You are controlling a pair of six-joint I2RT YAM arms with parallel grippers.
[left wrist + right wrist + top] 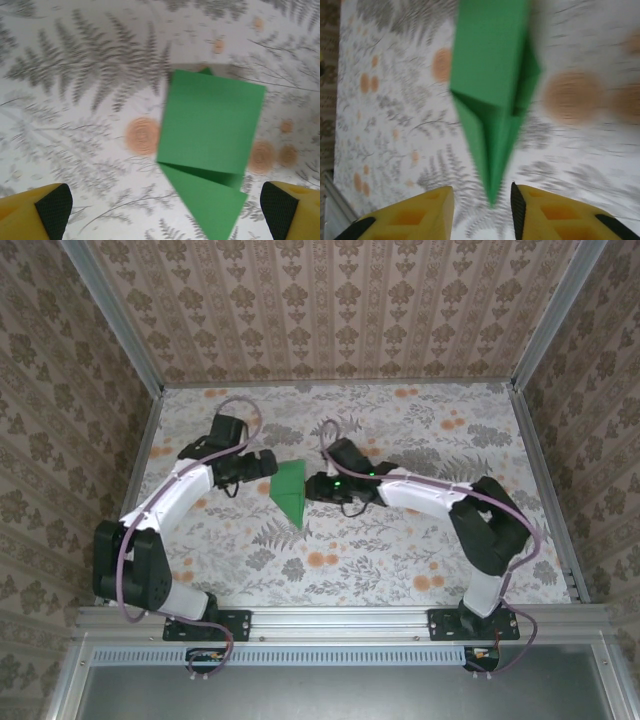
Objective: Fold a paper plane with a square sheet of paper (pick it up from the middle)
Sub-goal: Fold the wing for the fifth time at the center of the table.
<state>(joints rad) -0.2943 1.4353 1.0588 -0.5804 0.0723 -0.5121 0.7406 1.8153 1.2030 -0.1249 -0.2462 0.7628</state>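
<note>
The left gripper (270, 465) stands wide open, its yellow fingers (50, 210) spread well clear on either side of the green paper plane (292, 490), which sits mid-table (400, 560) between the two arms, just right of the left gripper and hard against the right one. The right gripper (311, 486) has its jaws narrowed with a gap showing, and the plane's sharp tip lies clear of its fingers (540, 215). They do not pinch it!

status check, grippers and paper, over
Left gripper open, not touching the green paper. Right gripper jaws apart, paper's folded tip clear of them, no pinch seen. Nothing blocking.
</note>
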